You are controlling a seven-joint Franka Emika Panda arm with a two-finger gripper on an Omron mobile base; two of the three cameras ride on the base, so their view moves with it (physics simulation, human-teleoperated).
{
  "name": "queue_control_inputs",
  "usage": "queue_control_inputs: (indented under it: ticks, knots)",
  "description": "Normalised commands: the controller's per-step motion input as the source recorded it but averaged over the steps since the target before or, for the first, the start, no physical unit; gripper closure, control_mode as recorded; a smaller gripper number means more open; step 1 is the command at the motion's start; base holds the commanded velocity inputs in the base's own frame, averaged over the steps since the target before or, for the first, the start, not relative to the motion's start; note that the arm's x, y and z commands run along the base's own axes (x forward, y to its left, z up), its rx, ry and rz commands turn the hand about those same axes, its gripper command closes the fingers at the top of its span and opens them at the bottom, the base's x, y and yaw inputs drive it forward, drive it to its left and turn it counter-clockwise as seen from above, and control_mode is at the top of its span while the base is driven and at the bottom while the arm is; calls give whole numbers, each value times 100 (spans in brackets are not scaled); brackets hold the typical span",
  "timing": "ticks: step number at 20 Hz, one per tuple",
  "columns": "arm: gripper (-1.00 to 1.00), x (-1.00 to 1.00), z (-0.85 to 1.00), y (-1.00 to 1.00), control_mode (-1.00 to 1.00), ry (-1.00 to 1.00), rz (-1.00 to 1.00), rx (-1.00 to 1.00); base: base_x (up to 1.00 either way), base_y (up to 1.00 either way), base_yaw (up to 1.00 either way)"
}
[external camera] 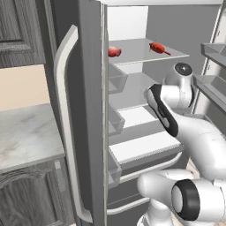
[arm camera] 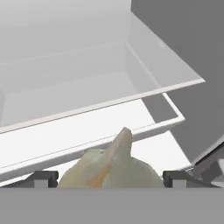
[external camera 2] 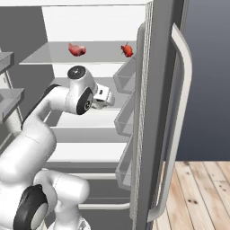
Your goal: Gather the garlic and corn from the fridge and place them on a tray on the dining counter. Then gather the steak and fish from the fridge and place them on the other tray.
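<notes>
The gripper is half hidden: in the right base view only a pale block of the hand pokes out past the dark wrist joint, and in the left base view the arm's own wrist covers it. In the hand view the two dark fingertips stand far apart at the bottom edge, and between them sits the garlic, an off-white bulb with a pointed tip and a faint orange streak (its lower half is cut off by the frame). Whether the tips touch the bulb is hard to make out; but the bulb fills the space between them, so the jaws read as clamped on it rather than wide open. Behind the garlic lies a white shelf edge and a pale shallow bin. The fridge stands with both doors swung open, the arm reaching into its middle shelves. On the upper glass shelf rest two red pieces: the rounder steak toward the left and a second red thing to its right, too small to identify.
</notes>
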Motion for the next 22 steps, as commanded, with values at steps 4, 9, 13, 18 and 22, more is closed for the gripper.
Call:
queue_control_inputs:
  ticks: [4,9,13,18,22]
  knots:
    - [100,-79,6,11,-100,1,0,0,0,0,0]
    - [100,-63,0,5,-100,2,0,0,0,0,0]
    - [100,-49,19,0,-100,2,0,0,0,0,0]
    - [100,-43,19,0,-100,1,0,0,0,0,0]
    - [100,-31,3,0,-100,0,0,0,0,0,0]
